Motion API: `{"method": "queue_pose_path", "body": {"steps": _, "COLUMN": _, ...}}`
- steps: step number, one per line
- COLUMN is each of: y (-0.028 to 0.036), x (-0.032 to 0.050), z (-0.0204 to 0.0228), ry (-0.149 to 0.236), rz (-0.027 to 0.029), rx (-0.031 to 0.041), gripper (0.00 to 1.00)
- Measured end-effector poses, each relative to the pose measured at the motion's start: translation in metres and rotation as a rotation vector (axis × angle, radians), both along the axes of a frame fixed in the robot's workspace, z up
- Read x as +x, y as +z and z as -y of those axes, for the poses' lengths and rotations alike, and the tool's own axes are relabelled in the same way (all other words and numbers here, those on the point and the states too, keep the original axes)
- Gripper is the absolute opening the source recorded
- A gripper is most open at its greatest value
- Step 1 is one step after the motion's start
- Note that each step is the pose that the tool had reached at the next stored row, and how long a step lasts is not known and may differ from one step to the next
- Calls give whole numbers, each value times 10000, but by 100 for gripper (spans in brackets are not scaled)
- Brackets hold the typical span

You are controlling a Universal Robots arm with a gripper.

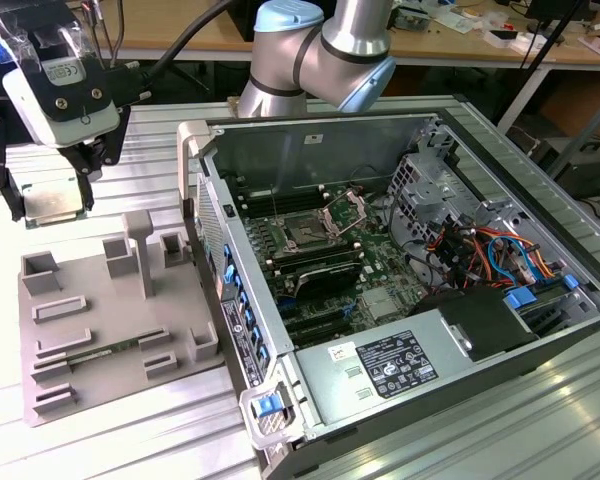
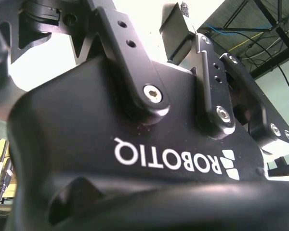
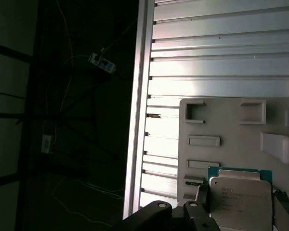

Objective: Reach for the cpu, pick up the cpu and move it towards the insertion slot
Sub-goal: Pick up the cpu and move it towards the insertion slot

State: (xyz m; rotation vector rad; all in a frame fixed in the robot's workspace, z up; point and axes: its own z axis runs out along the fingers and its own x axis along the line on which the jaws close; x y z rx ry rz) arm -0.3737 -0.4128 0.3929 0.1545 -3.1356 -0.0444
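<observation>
In the exterior view the pincer (image 1: 52, 205) hung at that view's far left, pinching the cpu (image 1: 56, 203) between its two black fingers. The cpu was held clear of the grey tray (image 1: 100, 320), raised past the tray's far corner, over the slatted metal surface (image 1: 150, 440). The slot (image 1: 305, 233) sat well apart from it, inside the open case (image 1: 450, 330) on the exterior view's right. The slot's shiny frame (image 1: 345, 212) was tipped up, leaving the dark socket square bare. The arm (image 1: 320, 50) reached across behind the case.

The first wrist view gave what the exterior view could not. It showed the cpu's pale metal top close up, facing the camera, with a green edge around it. A dark finger (image 3: 201, 199) pressed on one side and another on the opposite side. Behind the cpu lay the tray's raised frames and the ribbed surface.

The second wrist view looked along the pincer's black housing (image 2: 111, 125) and its bolted links (image 2: 135, 62). From there it could not be told whether the cpu was held.
</observation>
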Motion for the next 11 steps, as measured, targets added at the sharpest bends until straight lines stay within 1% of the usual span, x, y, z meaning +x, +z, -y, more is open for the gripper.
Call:
{"method": "queue_pose_path", "body": {"steps": 9, "y": -1, "x": 2, "z": 0, "ry": 0, "rz": -1, "rx": 1, "gripper": 55}}
{"method": "queue_pose_path", "body": {"steps": 11, "y": -1, "x": 22, "z": 0, "ry": 1, "rz": -1, "rx": 1, "gripper": 55}}
